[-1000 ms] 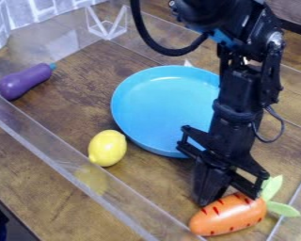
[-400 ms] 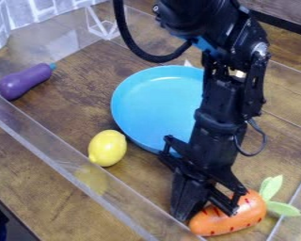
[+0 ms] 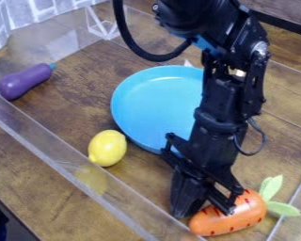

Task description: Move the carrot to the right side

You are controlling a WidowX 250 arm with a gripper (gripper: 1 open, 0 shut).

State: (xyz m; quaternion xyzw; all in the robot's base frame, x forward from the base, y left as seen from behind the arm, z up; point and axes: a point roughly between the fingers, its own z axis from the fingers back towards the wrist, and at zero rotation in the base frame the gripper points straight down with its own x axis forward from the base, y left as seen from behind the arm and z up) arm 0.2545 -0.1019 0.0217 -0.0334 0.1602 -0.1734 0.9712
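The black metal gripper (image 3: 201,202) is squeezing shut beside the orange toy carrot with a leafy green top (image 3: 229,216), which is already lying far over; little seems left.

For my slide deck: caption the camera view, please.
The robot's tool reaches down beside the carrot, near a blue plate and lemon.

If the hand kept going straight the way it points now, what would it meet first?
The hand points down, so probably the wooden tabletop beside the toy carrot; depth is unclear, and it may brush the carrot first.
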